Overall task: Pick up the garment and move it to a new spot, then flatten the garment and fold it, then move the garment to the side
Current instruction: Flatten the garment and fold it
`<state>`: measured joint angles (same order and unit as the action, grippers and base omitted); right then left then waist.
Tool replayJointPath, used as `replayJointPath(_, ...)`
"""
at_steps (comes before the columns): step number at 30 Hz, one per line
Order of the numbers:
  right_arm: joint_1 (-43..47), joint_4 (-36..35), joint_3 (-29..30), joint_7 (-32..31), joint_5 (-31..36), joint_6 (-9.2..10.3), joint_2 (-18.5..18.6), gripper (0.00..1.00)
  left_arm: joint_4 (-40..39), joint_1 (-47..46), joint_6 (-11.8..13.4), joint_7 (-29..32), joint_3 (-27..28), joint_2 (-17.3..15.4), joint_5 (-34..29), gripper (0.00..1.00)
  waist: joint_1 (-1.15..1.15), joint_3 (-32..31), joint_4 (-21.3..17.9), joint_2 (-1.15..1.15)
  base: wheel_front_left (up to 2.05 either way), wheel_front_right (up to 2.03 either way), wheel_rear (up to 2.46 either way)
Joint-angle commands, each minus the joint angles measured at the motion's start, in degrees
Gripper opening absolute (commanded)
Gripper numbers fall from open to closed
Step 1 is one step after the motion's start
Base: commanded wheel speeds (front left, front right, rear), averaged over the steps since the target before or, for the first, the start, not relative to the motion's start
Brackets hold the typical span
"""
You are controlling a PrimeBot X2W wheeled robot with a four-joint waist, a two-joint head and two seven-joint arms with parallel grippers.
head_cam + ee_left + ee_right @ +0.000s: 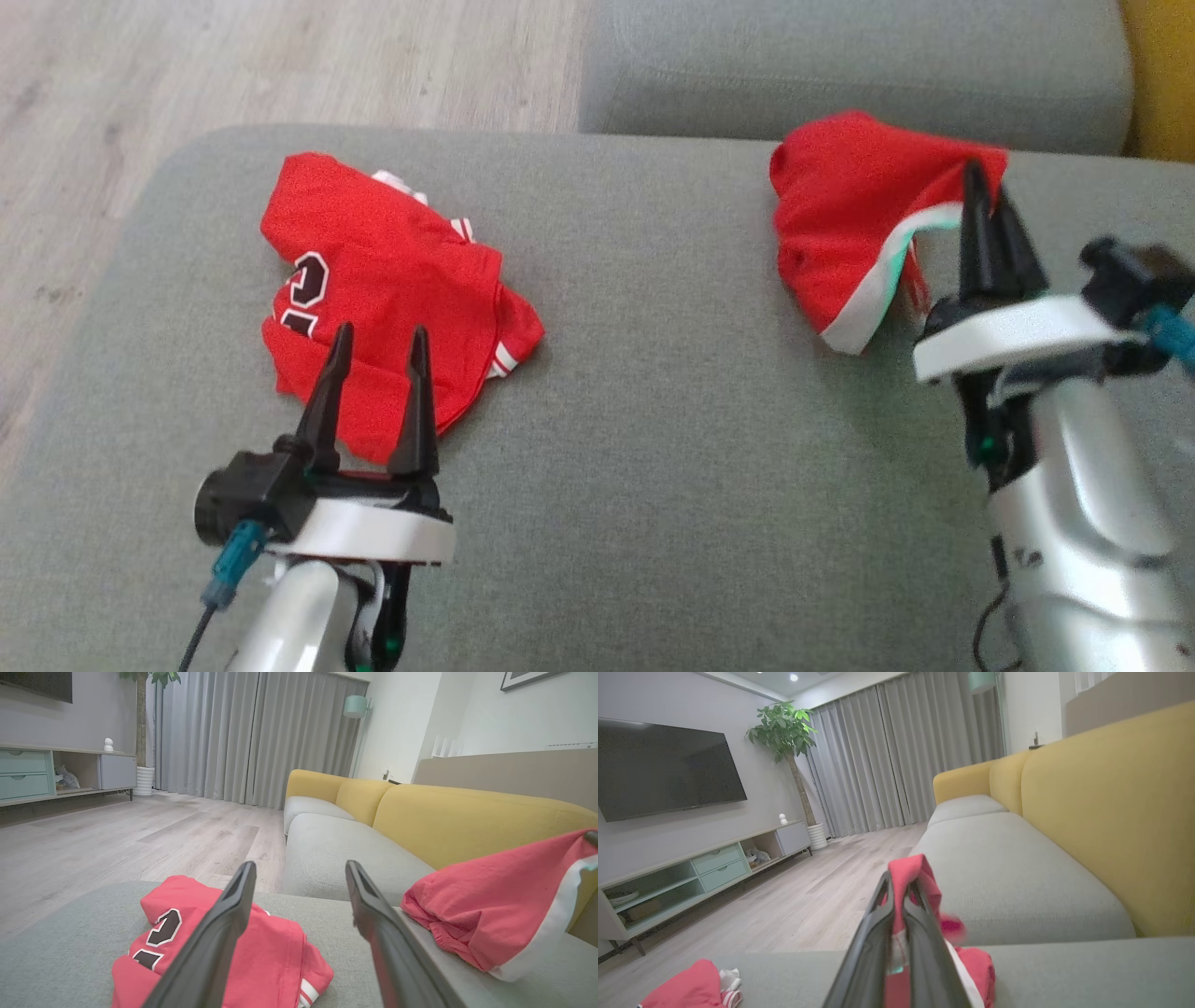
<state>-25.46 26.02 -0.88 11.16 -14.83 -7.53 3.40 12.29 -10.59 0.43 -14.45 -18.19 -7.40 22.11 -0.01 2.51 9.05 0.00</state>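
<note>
the robot has two arms over a grey sofa seat point(653, 420). the right end effector point(990, 182) is pressed together, and it pinches the top edge of a red garment point(845, 215) with a white strip along one side. a fold of red cloth pokes up between its two dark fingers point(873, 933) in the right wrist view. the pinched part of the garment is held up, and the rest hangs down in a bunch onto the seat, near the far right side. one dark fingertip shows at the edge of the left wrist view, right beside the red cloth point(490, 896).

the left end effector point(380, 329) is spread wide and holds nothing. it hangs over the near edge of a red shirt point(373, 271) with black and white numbers on it. the shirt lies crumpled on the left part of the seat, well apart from the garment.

past the seat is a wood floor point(280, 56). the sofa has a yellow back point(467, 816). grey curtains point(901, 756) hang at the far end of the room.
</note>
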Motion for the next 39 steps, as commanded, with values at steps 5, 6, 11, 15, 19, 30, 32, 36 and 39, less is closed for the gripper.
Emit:
replayJointPath(5, -8.6, -6.7, -2.6, -8.5, 2.4, 0.04, -0.5, 0.00, -1.7, -0.7, -0.3, -0.5, 2.7, 0.3, -0.4, 1.00, 0.01, -2.0, 0.0, 0.00, 0.00, 0.00, 0.00)
replayJointPath(6, -10.3, -6.9, -3.9, -10.2, 2.0, 0.04, -0.5, 0.00, -1.8, -0.6, -0.4, -0.5, 2.9, 0.5, -0.4, 1.00, 0.01, -2.3, 0.1, 0.00, 0.00, 0.00, 0.00)
replayJointPath(11, -21.0, -3.7, -7.8, -13.5, -3.8, 0.04, -0.5, 0.00, -1.7, 0.1, -0.5, -0.5, 3.5, 1.2, -0.6, 1.00, 0.01, -3.0, 0.2, 0.00, 0.00, 0.00, 0.00)
replayJointPath(15, -29.9, 0.5, -5.8, -10.2, -6.2, 0.04, -0.5, 0.00, -2.0, 0.4, -0.7, -0.5, 4.0, 1.6, -0.9, 1.00, 0.01, -3.1, 0.1, 0.00, 0.00, 0.00, 0.00)
replayJointPath(19, -33.6, 4.0, -1.1, -7.1, -4.7, 0.04, -0.3, 0.00, -2.8, 1.0, -0.5, -0.5, 5.4, 1.5, -1.3, 1.00, 0.01, -2.7, -1.3, 0.00, 0.00, 0.00, 0.00)
replayJointPath(30, -10.0, 5.0, 7.3, -9.5, -3.4, 0.04, 3.6, 0.00, -3.3, -0.3, -1.9, -0.5, 5.1, 1.5, -3.0, 1.00, 0.01, 0.0, -6.3, 0.00, 0.00, 0.00, 0.00)
replayJointPath(32, -5.6, 5.8, 9.2, -10.2, -1.4, 0.04, 3.4, 0.00, -3.2, -0.9, -2.0, -0.5, 5.1, 1.3, -3.2, 1.00, 0.01, 0.5, -7.1, 0.00, 0.00, 0.00, 0.00)
replayJointPath(36, -0.9, 6.5, 13.4, -10.1, 3.3, 0.04, 2.2, 0.00, -3.1, -1.7, -2.2, -0.5, 5.0, 1.1, -3.4, 1.00, 0.01, 1.1, -8.2, 0.00, 0.00, 0.00, 0.00)
replayJointPath(39, 0.3, 6.6, 16.9, -10.0, 7.2, 0.04, 1.2, 0.11, -2.8, -1.9, -2.4, -0.5, 4.6, 1.1, -3.5, 1.00, 0.01, 1.4, -8.7, 0.00, 0.00, 0.00, 0.00)
